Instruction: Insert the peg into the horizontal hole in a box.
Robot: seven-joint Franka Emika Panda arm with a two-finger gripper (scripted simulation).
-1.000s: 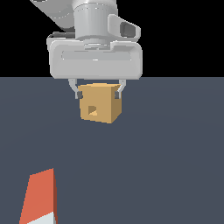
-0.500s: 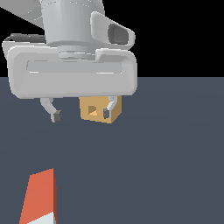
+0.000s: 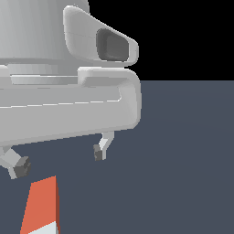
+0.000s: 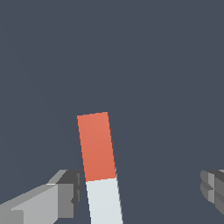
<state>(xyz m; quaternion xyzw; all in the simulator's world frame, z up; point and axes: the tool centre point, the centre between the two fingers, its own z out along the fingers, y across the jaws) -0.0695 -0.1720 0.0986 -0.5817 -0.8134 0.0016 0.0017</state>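
My grey two-fingered end effector (image 4: 139,194), fingers spread wide and empty, hangs above the long orange-red square bar with white end (image 4: 99,164) lying flat on the dark surface (image 4: 166,78) (long axis crossing the finger gap, nearer one finger).

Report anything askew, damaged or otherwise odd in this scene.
Nothing looks damaged or spilled. The peg lies flat on the floor, ungrasped, slightly skewed to the open claw. The box is not visible in either view; in the exterior view the arm's bulk may be hiding it.
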